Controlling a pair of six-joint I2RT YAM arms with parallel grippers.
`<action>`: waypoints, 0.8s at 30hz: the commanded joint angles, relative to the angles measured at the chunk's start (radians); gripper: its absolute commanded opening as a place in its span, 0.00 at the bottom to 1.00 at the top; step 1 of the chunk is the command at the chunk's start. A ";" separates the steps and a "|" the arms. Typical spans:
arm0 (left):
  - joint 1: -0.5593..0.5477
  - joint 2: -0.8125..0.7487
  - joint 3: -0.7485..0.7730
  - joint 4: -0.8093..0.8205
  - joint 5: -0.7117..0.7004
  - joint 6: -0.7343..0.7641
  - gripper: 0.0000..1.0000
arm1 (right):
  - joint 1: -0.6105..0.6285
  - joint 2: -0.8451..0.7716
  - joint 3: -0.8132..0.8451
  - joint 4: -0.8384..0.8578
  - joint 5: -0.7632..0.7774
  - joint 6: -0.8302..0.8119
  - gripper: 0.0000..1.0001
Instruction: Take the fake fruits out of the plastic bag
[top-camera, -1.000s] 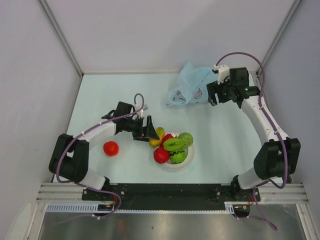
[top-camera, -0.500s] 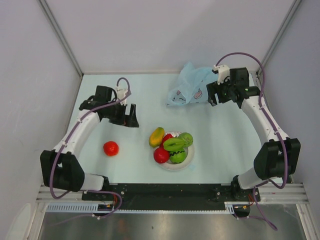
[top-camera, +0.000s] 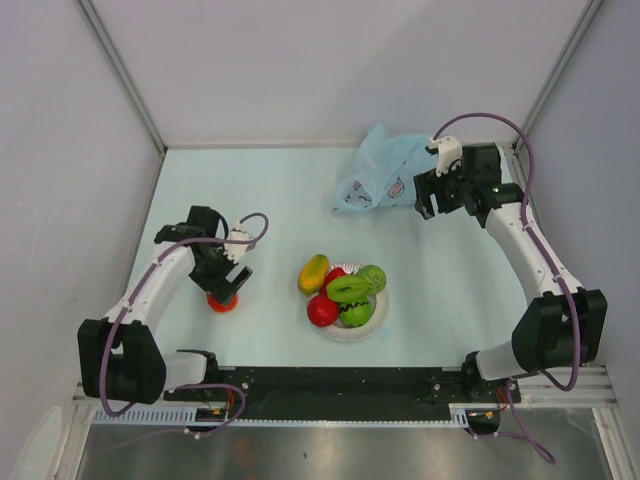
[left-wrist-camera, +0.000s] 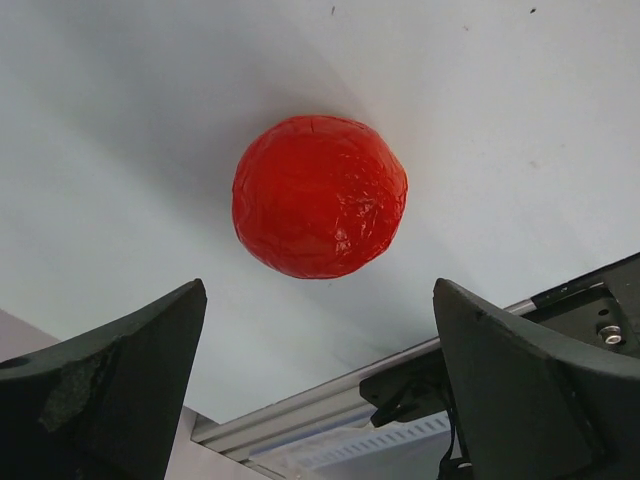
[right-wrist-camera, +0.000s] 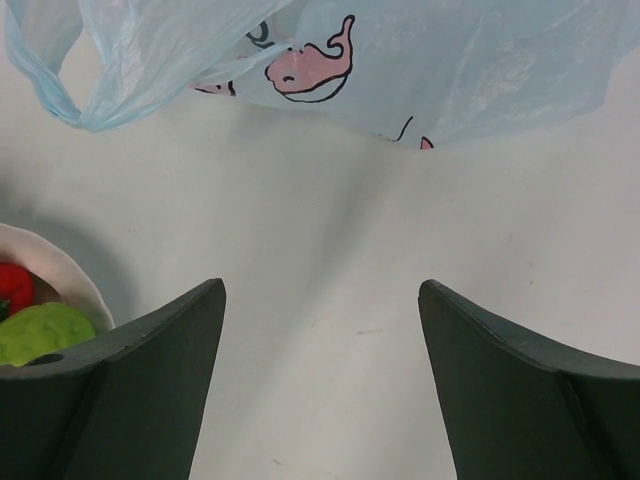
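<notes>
The light-blue plastic bag (top-camera: 378, 176) lies crumpled at the back right; its cartoon print shows in the right wrist view (right-wrist-camera: 400, 60). My right gripper (top-camera: 428, 200) is open and empty just beside the bag, its jaws (right-wrist-camera: 320, 288) over bare table. Several fake fruits, red (top-camera: 322, 311) and green (top-camera: 350, 288), are piled on a white plate (top-camera: 378, 322). A yellow-orange fruit (top-camera: 314, 272) lies against the plate's left side. A lone red fruit (top-camera: 222, 303) lies on the table at the left. My left gripper (top-camera: 224, 288) is open right above it, not touching (left-wrist-camera: 320, 196).
The plate's rim (right-wrist-camera: 50, 265) and a green fruit (right-wrist-camera: 40, 330) show at the left of the right wrist view. The metal rail at the table's near edge (left-wrist-camera: 330, 400) is close in front of the lone red fruit. White walls enclose the table.
My left gripper left the yellow-orange fruit beside the plate, swung to the back left, then came over the lone red fruit. The right arm barely moved.
</notes>
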 joint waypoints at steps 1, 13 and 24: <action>0.008 0.042 -0.023 0.071 -0.038 0.041 1.00 | -0.008 -0.059 -0.009 0.034 -0.023 -0.006 0.83; 0.008 0.157 -0.085 0.184 -0.032 -0.033 0.77 | -0.045 -0.119 -0.075 0.031 -0.055 0.001 0.83; 0.006 0.091 0.138 -0.003 0.383 -0.123 0.44 | -0.051 -0.137 -0.077 0.028 -0.064 0.004 0.83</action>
